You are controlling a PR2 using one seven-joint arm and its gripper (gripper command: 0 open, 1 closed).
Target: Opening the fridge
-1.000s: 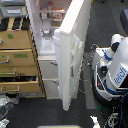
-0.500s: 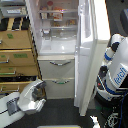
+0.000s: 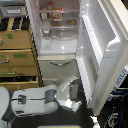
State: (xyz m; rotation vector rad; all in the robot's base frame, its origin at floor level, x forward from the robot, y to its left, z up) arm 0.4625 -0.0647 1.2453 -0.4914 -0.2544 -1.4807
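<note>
The white fridge (image 3: 59, 47) stands with its large upper door (image 3: 102, 50) swung wide open toward the exterior view's right. The white shelved interior (image 3: 57, 22) holds several items. A lower drawer (image 3: 56, 70) below it is closed. My white arm (image 3: 35, 97) reaches in from the lower left. Its gripper (image 3: 75, 96) is low, in front of the lower drawers and right by the bottom inner edge of the open door. The blur hides whether its fingers are open or touching the door.
A tan wooden drawer cabinet (image 3: 17, 55) stands to the left of the fridge, with dark objects on top. A white-and-blue robot body (image 3: 120, 87) shows partly behind the open door at the right. The floor is dark.
The fridge door has swung from partly open to wide open toward the right. My arm has come in from the lower left and moved right, toward the door's bottom edge.
</note>
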